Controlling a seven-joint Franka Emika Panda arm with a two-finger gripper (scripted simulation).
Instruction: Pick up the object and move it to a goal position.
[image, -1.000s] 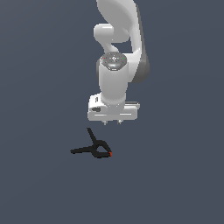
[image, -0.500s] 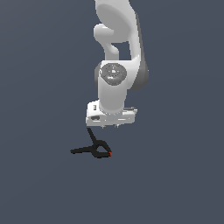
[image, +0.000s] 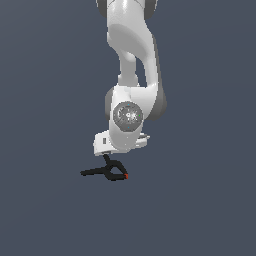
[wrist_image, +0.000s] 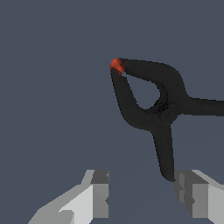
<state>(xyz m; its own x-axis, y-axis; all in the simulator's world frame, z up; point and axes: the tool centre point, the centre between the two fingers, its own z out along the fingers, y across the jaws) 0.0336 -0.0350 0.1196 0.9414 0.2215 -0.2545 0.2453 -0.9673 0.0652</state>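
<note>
The object is a small black spring clamp with a red tip, lying flat on the grey floor. My gripper hangs just above it, a little behind, and the white hand hides its fingers in the exterior view. In the wrist view the clamp fills the middle, with its red tip pointing away and one thin handle reaching toward my fingers. The gripper is open there, both fingertips apart, and one handle's end lies close to the other fingertip. Nothing is held.
The white arm rises above the gripper. A uniform dark grey floor spreads around the clamp, and no other objects are in view.
The arm has come down and shifted toward the exterior view's left, so the hand is much closer above the clamp. The clamp has not moved.
</note>
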